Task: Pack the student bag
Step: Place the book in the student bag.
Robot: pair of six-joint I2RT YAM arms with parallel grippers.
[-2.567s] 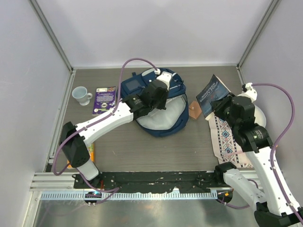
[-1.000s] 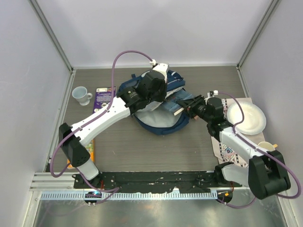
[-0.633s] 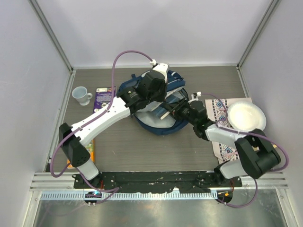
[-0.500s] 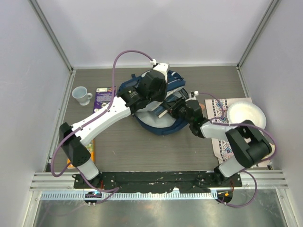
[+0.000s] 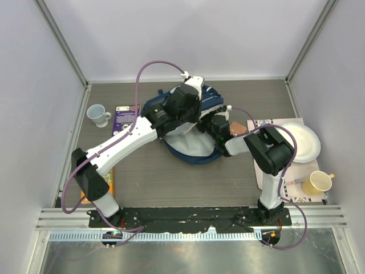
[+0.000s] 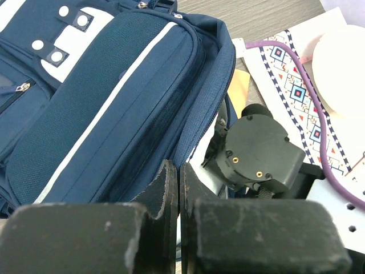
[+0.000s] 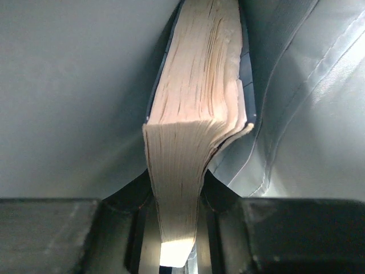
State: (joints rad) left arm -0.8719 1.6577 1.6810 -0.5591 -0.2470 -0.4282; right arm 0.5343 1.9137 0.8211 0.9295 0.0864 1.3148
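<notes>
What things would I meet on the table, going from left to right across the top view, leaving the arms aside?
pale cup → purple book → student bag → white plate

A robotics lab test cell. Plain pale panel walls framed by aluminium posts enclose a grey wood-grain desk. Along the bottom of the frame, a slotted metal rail carries the left arm and right arm, both trailing purple cables.
</notes>
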